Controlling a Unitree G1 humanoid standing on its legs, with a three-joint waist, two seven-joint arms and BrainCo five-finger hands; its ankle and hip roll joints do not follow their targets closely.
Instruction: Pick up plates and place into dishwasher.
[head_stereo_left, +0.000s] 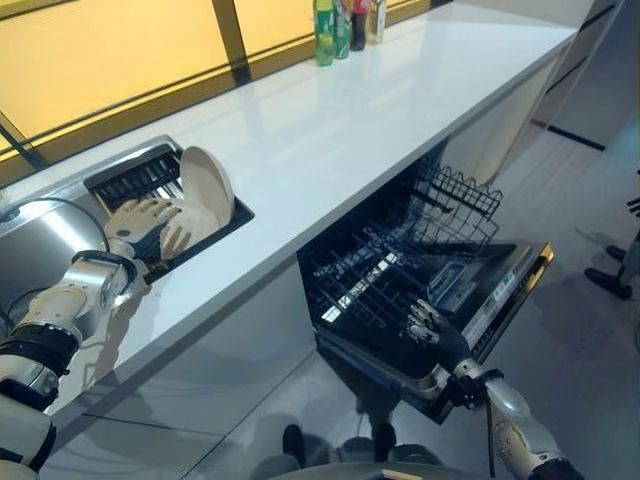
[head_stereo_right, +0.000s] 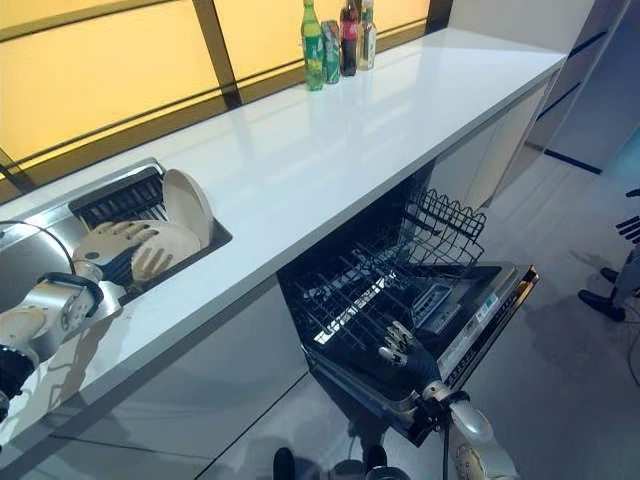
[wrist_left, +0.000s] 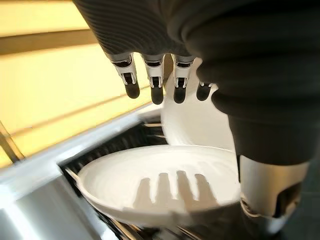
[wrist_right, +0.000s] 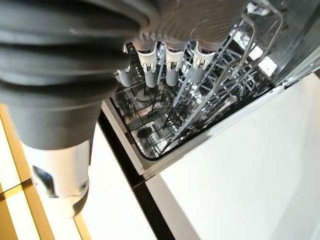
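White surface runs along under amber panes, with bottles standing at its far end. At the near end a sink is let into it, and beside the sink a dark rack sits in a recess. Two cream plates are there: one plate stands on edge against the rack's right side, and a second plate lies tilted just in front of it. The left robot hand is at that second plate, its fingers straight and spread over the plate's face (their shadow falls across the hollow of it in the left wrist view), with the thumb beside the rim; I cannot tell whether the plate is lifted or resting on the rack. Below the surface the dishwasher stands open, its door folded down and its black wire basket drawn out, no plate in it. The right robot hand hangs over the basket's near edge, fingers loosely extended toward the wires and holding nothing. Another robot's dark feet show on the grey floor at the right.
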